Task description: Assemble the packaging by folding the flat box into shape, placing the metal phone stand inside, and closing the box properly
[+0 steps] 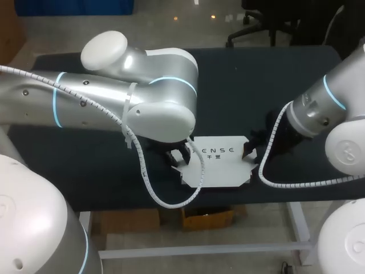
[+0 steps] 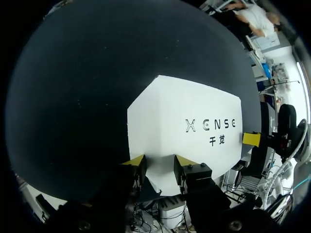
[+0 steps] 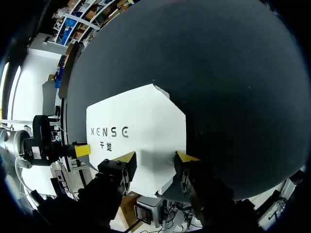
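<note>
Dark worktop (image 1: 256, 74) spreads under both arms, and you can see the flat box (image 1: 219, 165) lying unfolded on it, white with its printed face up, close to the near edge. Your left hand (image 1: 178, 155) sits at the box's left end and your right hand (image 1: 249, 149) at its right end, so the box lies between them.

From the left wrist, the left hand (image 2: 161, 164) stands parted, with its yellow tips either side of a corner flap of the box (image 2: 189, 111). I can't make out either tip pressing on the card. From the right wrist, the right hand (image 3: 155, 159) is likewise spread, straddling the opposite end of the box (image 3: 136, 126) without clamping it.
</note>
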Controlling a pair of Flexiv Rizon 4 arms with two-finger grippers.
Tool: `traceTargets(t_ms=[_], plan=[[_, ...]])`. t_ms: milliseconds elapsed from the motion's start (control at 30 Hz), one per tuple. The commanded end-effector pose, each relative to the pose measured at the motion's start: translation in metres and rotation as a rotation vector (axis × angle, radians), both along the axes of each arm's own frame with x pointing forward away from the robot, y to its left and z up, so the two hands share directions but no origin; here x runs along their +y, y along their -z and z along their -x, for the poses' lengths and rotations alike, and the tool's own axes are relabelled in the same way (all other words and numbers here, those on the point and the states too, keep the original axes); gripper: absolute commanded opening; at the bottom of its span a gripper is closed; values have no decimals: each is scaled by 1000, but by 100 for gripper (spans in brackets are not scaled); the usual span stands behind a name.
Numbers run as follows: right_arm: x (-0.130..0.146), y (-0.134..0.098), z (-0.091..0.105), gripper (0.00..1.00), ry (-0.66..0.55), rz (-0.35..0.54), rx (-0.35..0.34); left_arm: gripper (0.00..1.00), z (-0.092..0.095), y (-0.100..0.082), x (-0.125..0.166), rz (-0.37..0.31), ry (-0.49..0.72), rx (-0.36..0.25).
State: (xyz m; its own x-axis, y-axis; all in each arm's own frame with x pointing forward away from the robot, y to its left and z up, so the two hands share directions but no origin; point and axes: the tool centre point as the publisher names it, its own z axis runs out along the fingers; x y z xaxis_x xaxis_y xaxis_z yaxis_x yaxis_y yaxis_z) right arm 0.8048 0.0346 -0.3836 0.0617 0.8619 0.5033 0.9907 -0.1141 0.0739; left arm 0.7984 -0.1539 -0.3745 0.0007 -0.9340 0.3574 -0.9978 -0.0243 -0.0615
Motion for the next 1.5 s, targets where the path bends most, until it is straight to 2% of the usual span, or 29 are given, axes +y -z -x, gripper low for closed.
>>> traceTargets(t_ms=[33,867,1500], plan=[[-2,5,0,48,-7,-32,0,37,2,4,2,15,-1,-8],[4,6,0,47,-30,-167,-55,36,0,7,-2,96,9,-8],[9,8,1,47,-41,-200,-62,37,3,9,-5,179,5,-5]])
